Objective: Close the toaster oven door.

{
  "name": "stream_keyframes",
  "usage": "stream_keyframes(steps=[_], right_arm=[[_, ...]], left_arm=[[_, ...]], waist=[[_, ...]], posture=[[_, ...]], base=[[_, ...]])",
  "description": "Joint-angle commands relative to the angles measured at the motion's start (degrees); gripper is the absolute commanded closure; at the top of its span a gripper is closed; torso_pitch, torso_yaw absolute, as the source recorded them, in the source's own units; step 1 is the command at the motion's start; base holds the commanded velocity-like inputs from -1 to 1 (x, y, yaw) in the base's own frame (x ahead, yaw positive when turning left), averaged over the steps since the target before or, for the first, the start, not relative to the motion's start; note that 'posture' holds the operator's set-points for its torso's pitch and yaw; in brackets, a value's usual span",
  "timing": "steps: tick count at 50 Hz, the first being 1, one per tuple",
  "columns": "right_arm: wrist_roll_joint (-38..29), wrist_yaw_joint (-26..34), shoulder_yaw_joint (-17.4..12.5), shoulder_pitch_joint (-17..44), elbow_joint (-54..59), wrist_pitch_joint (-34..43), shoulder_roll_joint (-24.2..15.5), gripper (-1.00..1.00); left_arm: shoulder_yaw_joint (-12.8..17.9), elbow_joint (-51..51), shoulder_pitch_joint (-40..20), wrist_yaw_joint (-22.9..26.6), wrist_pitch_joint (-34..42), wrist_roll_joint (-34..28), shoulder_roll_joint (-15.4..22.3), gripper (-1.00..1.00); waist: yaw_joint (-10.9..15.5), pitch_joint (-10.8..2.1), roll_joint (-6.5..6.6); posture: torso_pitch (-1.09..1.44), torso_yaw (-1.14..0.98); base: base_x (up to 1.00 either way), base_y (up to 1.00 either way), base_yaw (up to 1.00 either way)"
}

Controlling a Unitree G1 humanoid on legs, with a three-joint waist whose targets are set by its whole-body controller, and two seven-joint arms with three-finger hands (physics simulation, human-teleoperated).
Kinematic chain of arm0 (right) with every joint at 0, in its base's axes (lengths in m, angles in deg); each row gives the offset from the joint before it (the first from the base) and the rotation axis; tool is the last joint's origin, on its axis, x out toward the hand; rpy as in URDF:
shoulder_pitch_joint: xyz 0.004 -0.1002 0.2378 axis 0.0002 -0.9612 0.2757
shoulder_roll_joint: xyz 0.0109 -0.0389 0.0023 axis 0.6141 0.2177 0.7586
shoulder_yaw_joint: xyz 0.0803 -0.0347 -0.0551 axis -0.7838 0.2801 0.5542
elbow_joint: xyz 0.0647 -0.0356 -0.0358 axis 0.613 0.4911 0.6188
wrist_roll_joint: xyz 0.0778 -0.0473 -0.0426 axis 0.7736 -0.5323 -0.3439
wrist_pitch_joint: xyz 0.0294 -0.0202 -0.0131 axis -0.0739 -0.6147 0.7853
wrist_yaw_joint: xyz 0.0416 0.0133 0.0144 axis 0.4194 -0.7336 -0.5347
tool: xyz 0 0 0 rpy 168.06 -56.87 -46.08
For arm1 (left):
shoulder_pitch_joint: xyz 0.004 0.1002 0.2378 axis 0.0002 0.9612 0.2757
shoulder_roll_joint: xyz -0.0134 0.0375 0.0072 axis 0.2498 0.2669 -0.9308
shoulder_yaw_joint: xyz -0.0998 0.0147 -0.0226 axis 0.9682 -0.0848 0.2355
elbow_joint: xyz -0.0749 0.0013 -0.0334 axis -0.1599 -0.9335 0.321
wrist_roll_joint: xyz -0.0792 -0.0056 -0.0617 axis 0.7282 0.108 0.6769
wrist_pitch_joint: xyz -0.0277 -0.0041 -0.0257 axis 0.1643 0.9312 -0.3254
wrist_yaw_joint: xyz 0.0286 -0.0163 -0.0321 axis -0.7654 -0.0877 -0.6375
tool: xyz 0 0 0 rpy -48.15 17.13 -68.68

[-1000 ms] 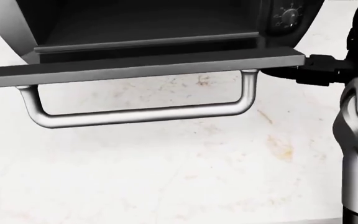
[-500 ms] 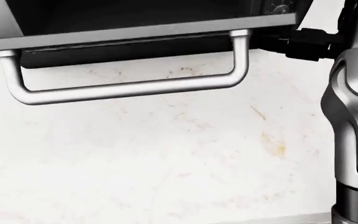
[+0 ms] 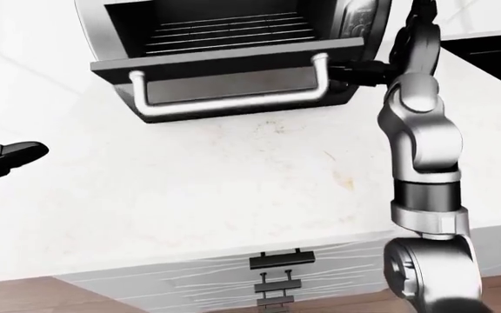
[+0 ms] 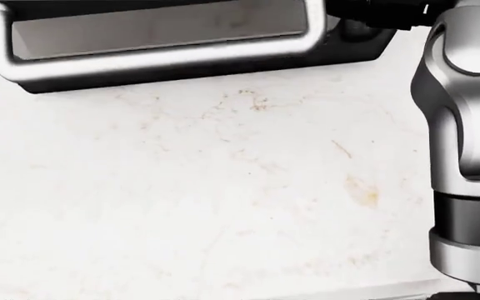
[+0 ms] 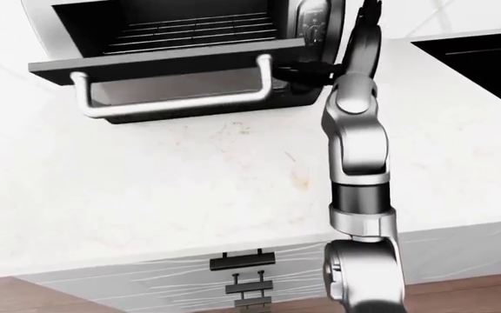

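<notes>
The silver toaster oven (image 3: 94, 26) stands at the top of the left-eye view on the white counter (image 3: 189, 189). Its dark door (image 3: 225, 60) hangs partly open and tilted, with the rack (image 3: 225, 29) showing inside. The silver bar handle (image 3: 233, 104) juts from the door's outer face; it also crosses the top of the head view (image 4: 156, 59). My right hand (image 3: 356, 69) is black and pressed against the door's lower right corner; its fingers are hidden. My left hand (image 3: 3, 156) is at the left edge, fingers stretched, far from the oven.
A black inset surface (image 3: 494, 49) lies in the counter at the top right. Below the counter's near edge are grey drawer fronts with black handles (image 3: 281, 261) and wooden floor (image 3: 24, 297). My right forearm (image 3: 420, 130) stands upright over the counter's right part.
In the head view the door and handle have swung upward, now showing the door's outer face. My right arm has risen with it. The counter stains hardly shifted.
</notes>
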Motion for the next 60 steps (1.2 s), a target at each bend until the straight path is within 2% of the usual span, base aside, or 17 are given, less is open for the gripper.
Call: stream_keyframes(steps=[1, 9, 19, 37, 45, 51, 55, 60], right_arm=[[0.74, -0.05, 0.28, 4.07, -2.68, -4.18, -0.29, -1.00], [0.62, 0.01, 0.39, 4.71, -1.55, -4.87, -0.39, -1.00], [-0.11, 0.19, 0.66, 6.07, 0.39, -5.83, -0.49, -1.00], [-1.60, 1.03, 1.06, 8.80, 5.79, -8.95, -0.50, -1.00], [-2.28, 1.33, 1.27, 10.41, 9.37, -11.02, -0.45, -1.00], [-2.45, 1.56, 1.34, 11.71, 10.77, -11.40, -0.54, -1.00], [-2.62, 1.59, 1.46, 12.67, 12.29, -12.09, -0.49, -1.00], [-2.64, 1.66, 1.40, 13.37, 13.03, -12.41, -0.62, -1.00]], left_arm=[[1.08, 1.74, -1.14, -0.15, -1.40, 0.21, 1.55, -1.00], [0.85, 6.51, -0.39, -0.41, 1.95, 2.34, 0.50, -1.00], [4.27, 18.47, 2.12, -1.98, 10.06, 10.07, -1.49, -1.00], [7.22, 26.06, 5.85, -1.35, 12.67, 12.26, -4.33, -1.00], [9.41, 27.95, 6.67, -1.43, 14.07, 14.55, -4.14, -1.00], [10.35, 32.94, 11.03, 0.10, 13.85, 15.23, -7.93, -1.00], [11.69, 34.83, 11.21, -0.18, 15.27, 17.10, -8.48, -1.00], [11.13, 38.51, 14.13, 1.27, 15.13, 17.56, -11.12, -1.00]], waist=[[0.33, -1.86, -0.07], [0.33, -1.85, -0.06], [0.19, -1.66, -0.04], [0.20, -1.49, -0.09], [0.13, -1.42, 0.02], [0.09, -1.30, 0.02], [0.16, -1.33, 0.00], [0.15, -1.29, -0.11]], posture=[[0.00, 0.00], [0.00, 0.00], [0.00, 0.00], [0.00, 0.00], [0.00, 0.00], [0.00, 0.00], [0.00, 0.00], [0.00, 0.00]], base=[[0.00, 0.00, 0.00], [0.00, 0.00, 0.00], [0.00, 0.00, 0.00], [0.00, 0.00, 0.00], [0.00, 0.00, 0.00], [0.00, 0.00, 0.00], [0.00, 0.00, 0.00], [0.00, 0.00, 0.00]])
